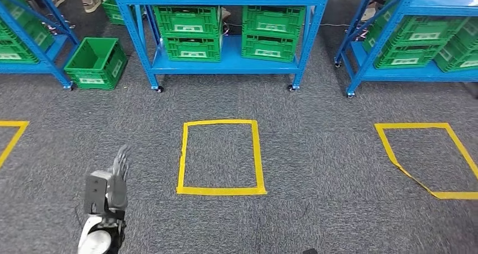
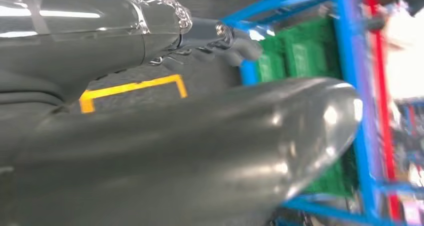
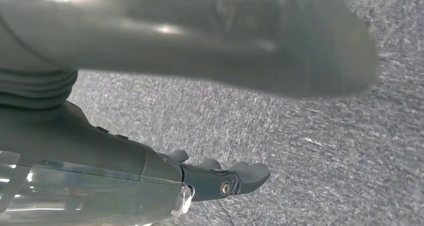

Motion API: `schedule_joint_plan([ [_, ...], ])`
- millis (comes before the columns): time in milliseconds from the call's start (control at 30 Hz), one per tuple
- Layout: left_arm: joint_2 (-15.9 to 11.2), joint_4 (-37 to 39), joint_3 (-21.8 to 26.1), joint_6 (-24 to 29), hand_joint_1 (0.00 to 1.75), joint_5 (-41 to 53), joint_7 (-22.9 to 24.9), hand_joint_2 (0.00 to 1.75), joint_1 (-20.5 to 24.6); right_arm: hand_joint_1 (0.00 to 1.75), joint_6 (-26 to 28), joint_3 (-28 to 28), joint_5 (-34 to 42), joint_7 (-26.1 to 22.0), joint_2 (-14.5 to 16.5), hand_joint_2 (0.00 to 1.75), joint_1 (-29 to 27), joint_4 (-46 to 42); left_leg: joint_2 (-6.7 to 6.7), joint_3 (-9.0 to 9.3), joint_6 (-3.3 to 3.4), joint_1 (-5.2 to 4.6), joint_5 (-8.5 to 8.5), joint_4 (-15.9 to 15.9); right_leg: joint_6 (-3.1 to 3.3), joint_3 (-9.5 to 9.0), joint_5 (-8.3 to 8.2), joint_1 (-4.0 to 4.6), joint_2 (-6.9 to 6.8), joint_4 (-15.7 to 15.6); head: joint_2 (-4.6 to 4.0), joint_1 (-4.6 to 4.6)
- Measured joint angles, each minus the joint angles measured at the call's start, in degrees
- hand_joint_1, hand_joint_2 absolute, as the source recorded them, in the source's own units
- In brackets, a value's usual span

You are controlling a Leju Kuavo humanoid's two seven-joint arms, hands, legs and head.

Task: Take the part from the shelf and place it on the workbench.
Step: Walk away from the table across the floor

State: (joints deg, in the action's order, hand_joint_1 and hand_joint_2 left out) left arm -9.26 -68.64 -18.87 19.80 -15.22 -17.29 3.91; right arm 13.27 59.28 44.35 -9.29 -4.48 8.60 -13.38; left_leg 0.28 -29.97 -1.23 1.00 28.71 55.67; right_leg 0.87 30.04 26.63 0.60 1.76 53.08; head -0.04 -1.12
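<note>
A wide stretch of grey carpet lies open between the robot and the blue metal shelf straight ahead, with a yellow tape rectangle marked on it in the middle. A second tape outline lies to the right and the corner of a third is cut off at the left edge. The middle shelf stands on small castors, with gaps of carpet between it and the blue shelves on either side.

The left hand hangs low at the left, fingers extended and apart, holding nothing; the left wrist view shows its thick smooth grey thumb and darker fingers straight, with yellow tape and blue uprights beyond. The right hand hangs over bare carpet, its dark fingers loosely extended and empty.

The part itself cannot be made out: the stacked green plastic crates on the shelf's lower level show only their ribbed, slotted fronts, and their contents are hidden. Another pair of crates sits beside them. One open green crate stands on the floor, left of the shelf. A person's shoes are cut off at the top edge.
</note>
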Motion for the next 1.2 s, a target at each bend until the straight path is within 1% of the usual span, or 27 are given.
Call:
schedule_joint_plan([
  [33, 0.3, 4.5, -0.4, 0.4, 0.00, -1.9, -2.2, 0.00, 0.6, 0.00, 0.2, 0.0, 0.1, 0.0, 0.0, 0.00, -0.1, 0.0, 0.01, 0.37, 0.34, -0.11, 0.11, -0.9, -0.28, 0.23, -0.06, 0.03, 0.18, 0.1, 0.00, 0.05],
  [67, 0.6, 8.6, -0.7, 0.6, 0.00, -3.2, -3.3, 0.00, 1.1, 0.00, 0.3, 0.0, 0.1, 0.1, 0.0, 0.00, -0.2, 0.0, -0.02, 0.35, 0.68, -0.22, 0.05, -1.2, -0.53, 0.39, -0.15, 0.02, 0.28, 0.2, 0.00, 0.01],
  [100, 0.9, 12.3, -1.1, 0.6, 0.00, -3.9, -3.2, 0.00, 1.4, 0.00, 0.4, 0.0, 0.3, 0.2, 0.0, 0.00, -0.4, 0.0, -0.05, 0.30, 1.04, -0.20, -0.09, -1.2, -0.76, 0.47, -0.17, -0.04, 0.31, 0.2, 0.00, -0.10],
  [133, 1.2, 15.7, -1.6, 0.5, 0.00, -4.2, -2.1, 0.00, 1.7, 0.00, 0.4, 0.0, 0.4, 0.3, -0.1, 0.00, -0.6, 0.0, -0.07, 0.28, 1.35, -0.14, -0.24, -1.3, -1.03, 0.62, 0.22, -0.08, 0.16, 0.5, 0.00, -0.21],
  [167, 1.4, 18.7, -2.0, 0.3, 0.00, -4.4, -0.3, 0.00, 2.0, 0.00, 0.3, 0.0, 0.5, 0.6, -0.1, 0.00, -0.6, 0.0, -0.05, 0.24, 1.66, -0.03, -0.39, -1.3, -1.34, 1.20, 1.28, -0.12, -0.14, 1.9, 0.00, -0.45],
  [200, 1.6, 21.6, -2.5, 0.0, 0.00, -4.5, 1.8, 0.00, 2.3, 0.00, 0.2, 0.0, 0.5, 0.9, -0.1, 0.00, -0.5, 0.0, 0.01, 0.17, 1.89, 0.08, -0.52, -1.4, -1.69, 2.36, 3.01, -0.18, -0.51, 4.6, 0.00, -0.78],
  [267, 1.9, 26.8, -3.3, 0.2, 0.00, -5.4, 6.1, 0.87, 2.3, 0.00, -0.1, 0.0, 0.5, 1.4, 0.0, 0.00, -0.3, 0.0, 0.24, -0.02, 2.10, 0.04, -0.61, -1.4, -2.27, 6.02, 7.28, -0.39, -1.21, 13.0, 0.00, -1.63],
  [300, 2.1, 29.4, -3.5, 1.0, 0.00, -6.3, 7.8, 1.31, 2.2, 0.00, -0.2, 0.0, 0.5, 1.7, 0.0, 0.00, -0.3, 0.0, 0.37, -0.06, 2.12, 0.02, -0.62, -1.4, -2.40, 7.59, 8.62, -0.48, -1.36, 16.6, 0.00, -1.91],
  [333, 2.3, 31.7, -3.7, 2.2, 0.00, -7.5, 9.1, 1.75, 1.9, 0.00, -0.3, 0.0, 0.5, 1.8, 0.0, 0.00, -0.3, 0.0, 0.45, -0.06, 2.12, 0.00, -0.62, -1.4, -2.39, 8.29, 8.86, -0.51, -1.43, 18.3, 0.00, -2.15],
  [367, 2.5, 33.9, -3.8, 3.9, 0.00, -8.9, 10.1, 1.75, 1.7, 0.00, -0.4, 0.0, 0.5, 2.0, 0.1, 0.44, -0.4, 0.0, 0.49, -0.04, 2.12, -0.02, -0.61, -1.4, -2.26, 7.85, 7.92, -0.51, -1.45, 17.6, 0.00, -2.39],
  [400, 2.8, 35.8, -3.8, 5.7, 0.00, -10.5, 10.6, 1.75, 1.4, 0.00, -0.5, 0.0, 0.5, 2.1, 0.1, 0.87, -0.4, 0.0, 0.48, 0.01, 2.11, -0.06, -0.61, -1.4, -1.95, 6.18, 5.96, -0.46, -1.43, 14.3, 0.00, -2.62],
  [433, 3.1, 37.6, -3.8, 7.3, 0.00, -12.1, 10.9, 1.75, 1.2, 0.00, -0.5, 0.0, 0.5, 2.3, 0.1, 1.31, -0.4, 0.0, 0.44, 0.06, 2.10, -0.05, -0.61, -1.4, -1.49, 3.87, 3.74, -0.35, -1.32, 9.7, 0.00, -2.85],
  [467, 3.3, 39.2, -3.8, 8.8, 0.00, -13.8, 11.1, 1.75, 0.9, 0.00, -0.5, 0.0, 0.5, 2.4, 0.1, 1.75, -0.4, 0.0, 0.37, 0.07, 2.00, -0.14, -0.57, -1.4, -0.98, 1.58, 2.09, -0.20, -1.24, 5.2, 0.00, -3.03],
  [500, 3.6, 40.7, -3.7, 9.9, 0.00, -15.5, 11.3, 1.75, 0.7, 0.00, -0.5, 0.0, 0.5, 2.5, 0.1, 1.75, -0.4, 0.0, 0.30, 0.03, 1.83, -0.18, -0.57, -1.3, -0.58, -0.11, 1.10, -0.06, -1.19, 1.9, 0.00, -3.16],
  [533, 3.8, 42.1, -3.6, 10.6, 0.00, -17.1, 11.8, 1.75, 0.5, 0.00, -0.5, 0.0, 0.5, 2.7, 0.1, 1.75, -0.4, 0.0, 0.25, 0.00, 1.57, -0.17, -0.58, -1.3, -0.30, -0.95, 0.89, 0.08, -1.16, 0.3, 0.00, -3.19],
  [600, 4.2, 44.5, -3.1, 11.4, 0.00, -19.4, 13.1, 1.75, 0.2, 0.00, -0.6, 0.0, 0.6, 2.9, 0.0, 1.75, -0.4, 0.0, 0.12, 0.06, 0.90, -0.13, -0.71, -1.5, -0.01, -1.26, 0.96, 0.15, -1.27, -0.4, 0.00, -3.16],
  [633, 4.4, 45.6, -2.9, 11.6, 0.00, -20.1, 13.7, 1.75, 0.0, 0.00, -0.6, 0.0, 0.6, 3.0, 0.0, 1.75, -0.5, 0.0, 0.03, 0.14, 0.70, -0.13, -0.63, -1.6, -0.14, -1.38, 0.87, 0.19, -1.37, -0.7, 0.00, -3.11],
  [733, 4.9, 48.1, -2.5, 11.7, 0.00, -20.8, 14.8, 1.75, 0.0, 0.00, -0.7, 0.0, 0.6, 3.1, 0.0, 1.75, -0.5, 0.0, -0.20, 0.33, 1.88, -0.29, -0.61, -2.1, -1.39, -1.61, 0.70, 0.06, -1.59, -1.2, 0.00, -2.51],
  [767, 5.1, 48.8, -2.3, 11.5, 0.00, -21.0, 15.3, 1.75, 0.0, 0.00, -0.7, 0.0, 0.6, 3.1, 0.0, 1.75, -0.5, 0.1, -0.23, 0.38, 2.19, -0.29, -0.78, -2.3, -1.51, -1.58, 0.71, 0.00, -1.56, -1.1, 0.00, -2.20],
  [833, 5.3, 50.0, -2.0, 10.5, 0.00, -21.5, 16.8, 1.75, 0.0, 0.00, -0.8, 0.0, 0.6, 3.1, 0.0, 1.75, -0.5, 0.1, -0.27, 0.43, 1.81, -0.28, -0.93, -2.3, -1.21, -1.50, 0.76, 0.02, -1.57, -0.9, 0.00, -1.76],
  [933, 5.7, 51.4, -1.7, 7.5, 0.00, -21.8, 19.5, 1.75, 0.0, 0.00, -1.1, -0.1, 0.6, 3.2, 0.0, 1.75, -0.5, 0.1, -0.33, 0.50, 1.35, -0.27, -1.03, -2.3, -1.03, -1.42, 0.86, 0.02, -1.62, -0.7, 0.00, -1.08],
  [1000, 6.2, 52.1, -1.6, 6.1, 0.00, -22.0, 20.8, 1.75, 0.0, 0.00, -1.2, -0.1, 0.6, 3.3, 0.0, 1.75, -0.5, 0.1, -0.34, 0.53, 1.13, -0.27, -1.01, -2.3, -0.96, -1.43, 0.90, 0.02, -1.62, -0.6, 0.00, -0.78],
  [1067, 6.8, 52.7, -1.4, 4.7, 0.00, -22.1, 21.8, 1.75, 0.0, 0.00, -1.3, -0.1, 0.6, 3.5, 0.0, 1.75, -0.4, 0.1, -0.34, 0.53, 1.01, -0.29, -0.98, -2.4, -0.93, -1.44, 0.92, -0.01, -1.62, -0.6, 0.00, -0.69],
  [1200, 7.8, 53.5, -1.4, 1.5, 0.00, -22.0, 23.9, 1.75, 0.0, 0.00, -1.4, -0.1, 0.6, 4.1, 0.0, 1.75, -0.3, 0.1, -0.34, 0.51, 1.00, -0.49, -0.96, -2.4, -0.92, -1.46, 0.93, -0.23, -1.62, -0.6, 0.00, -0.74],
])
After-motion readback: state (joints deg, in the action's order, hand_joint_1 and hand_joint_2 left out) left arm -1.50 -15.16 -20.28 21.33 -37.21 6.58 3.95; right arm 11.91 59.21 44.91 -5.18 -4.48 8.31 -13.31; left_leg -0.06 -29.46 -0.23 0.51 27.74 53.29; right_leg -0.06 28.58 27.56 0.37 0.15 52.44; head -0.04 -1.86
